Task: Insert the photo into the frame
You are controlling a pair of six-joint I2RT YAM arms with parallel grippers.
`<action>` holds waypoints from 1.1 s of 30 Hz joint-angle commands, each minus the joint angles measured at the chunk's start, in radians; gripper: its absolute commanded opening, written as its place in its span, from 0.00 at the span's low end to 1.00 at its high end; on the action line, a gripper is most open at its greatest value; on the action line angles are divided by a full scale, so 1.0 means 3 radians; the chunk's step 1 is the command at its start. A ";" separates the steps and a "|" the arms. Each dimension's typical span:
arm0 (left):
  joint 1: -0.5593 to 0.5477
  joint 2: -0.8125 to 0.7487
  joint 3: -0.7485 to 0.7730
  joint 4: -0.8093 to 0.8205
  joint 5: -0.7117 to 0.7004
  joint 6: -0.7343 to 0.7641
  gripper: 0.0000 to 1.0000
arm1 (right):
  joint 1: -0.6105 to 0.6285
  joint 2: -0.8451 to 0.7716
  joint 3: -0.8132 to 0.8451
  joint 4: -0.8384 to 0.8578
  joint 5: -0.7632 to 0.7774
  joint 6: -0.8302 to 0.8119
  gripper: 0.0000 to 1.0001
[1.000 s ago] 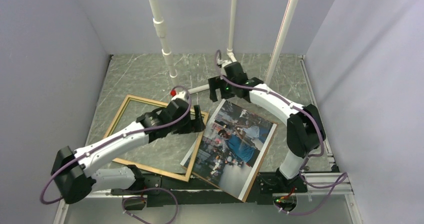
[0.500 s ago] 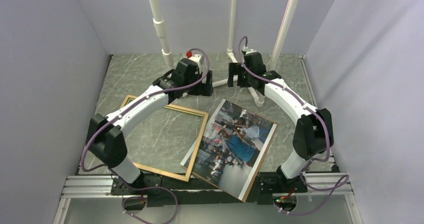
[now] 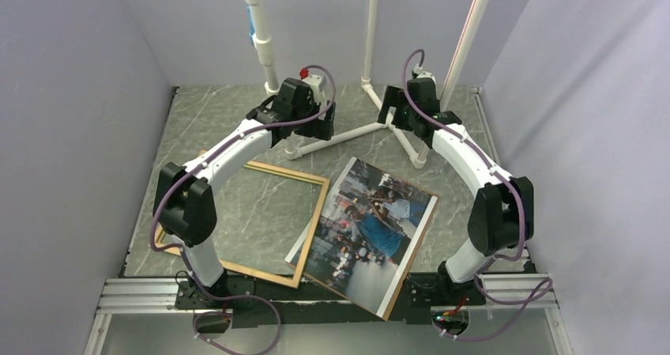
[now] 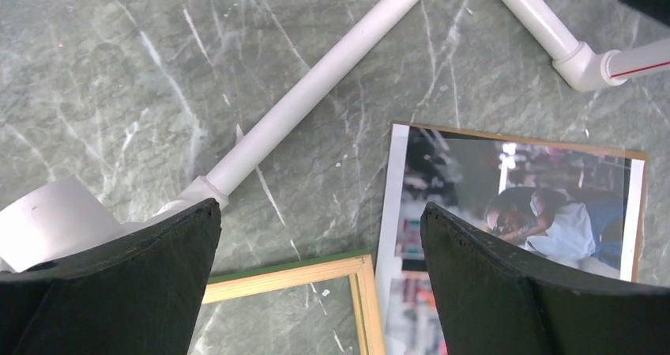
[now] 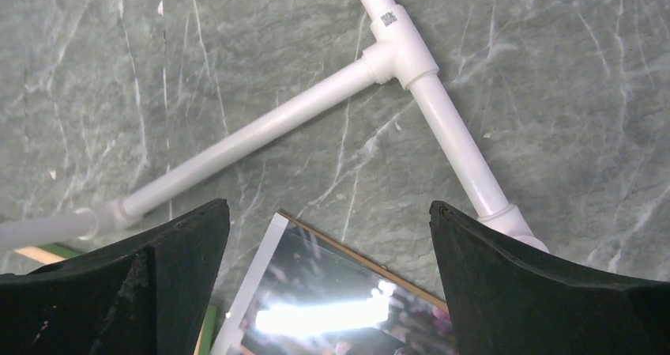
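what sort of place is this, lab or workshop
Probably a robotics lab test cell: plain pale lilac walls box in a green marble-patterned tabletop, two white robot arms are bolted to a silver metal rail at its near edge, and a white plastic pipe stand rises behind.

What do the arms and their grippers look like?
The left arm and right arm have white links, black joints and a purple cable along each. The left gripper and right gripper have broad black fingers. A red cap tops the left wrist.
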 commanded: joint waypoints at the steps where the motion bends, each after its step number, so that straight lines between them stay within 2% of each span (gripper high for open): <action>1: 0.0015 0.0012 0.0089 0.0032 0.0098 0.0157 0.99 | -0.0212 -0.0364 -0.0231 0.0076 0.0400 0.0179 1.00; 9: 0.0039 0.0066 0.0105 0.0001 0.0135 0.0343 0.99 | -0.0338 -0.0678 -0.0446 0.0058 0.0672 0.0289 1.00; 19: 0.0078 0.0288 0.0208 0.0052 0.0394 0.0514 0.99 | -0.0540 -0.0965 -0.0734 -0.0012 0.0862 0.0414 1.00; 33: 0.0123 0.0771 0.0722 -0.0099 0.0736 0.0540 0.99 | -0.0811 -0.1254 -0.1048 0.0035 0.0999 0.0520 1.00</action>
